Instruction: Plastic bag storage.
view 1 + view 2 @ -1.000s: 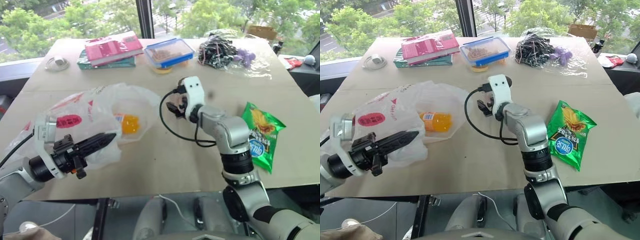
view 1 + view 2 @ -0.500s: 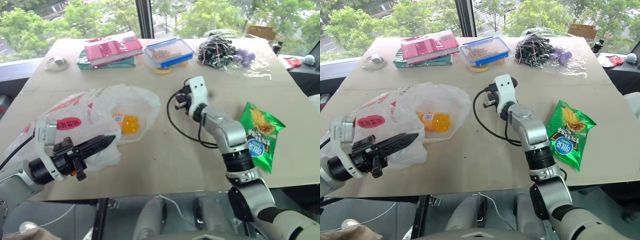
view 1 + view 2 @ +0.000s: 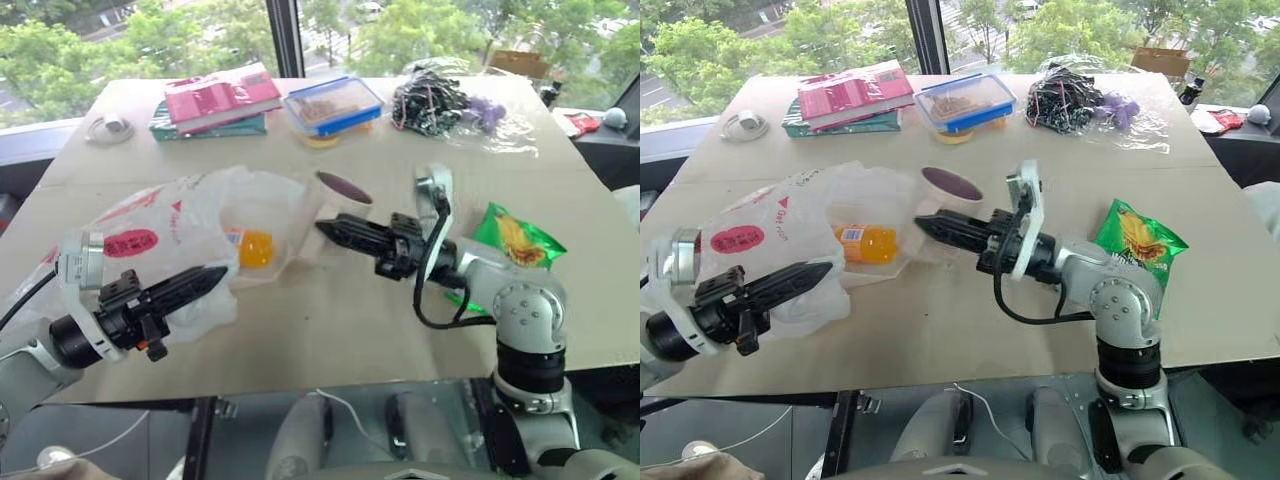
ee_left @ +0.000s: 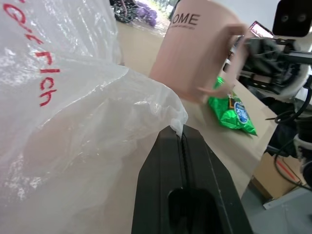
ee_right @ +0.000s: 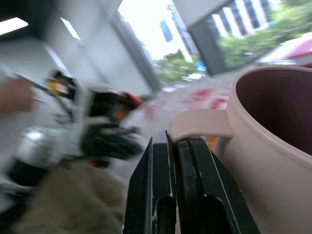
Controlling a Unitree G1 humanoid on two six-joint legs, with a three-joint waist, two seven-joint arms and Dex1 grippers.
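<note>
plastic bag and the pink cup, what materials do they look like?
Plastic bag: thin translucent white plastic film, glossy, judging by the crinkles, the highlights and the orange item showing through; red print. Pink cup: matte pink with a dark inside and a smooth moulded handle, ceramic or hard plastic, not clear which.

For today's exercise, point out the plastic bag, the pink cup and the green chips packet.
plastic bag (image 3: 150, 215): left eye view, its crinkled upper film.
pink cup (image 4: 195, 53): left wrist view, its side wall.
green chips packet (image 3: 1143, 240): right eye view, its printed front.
</note>
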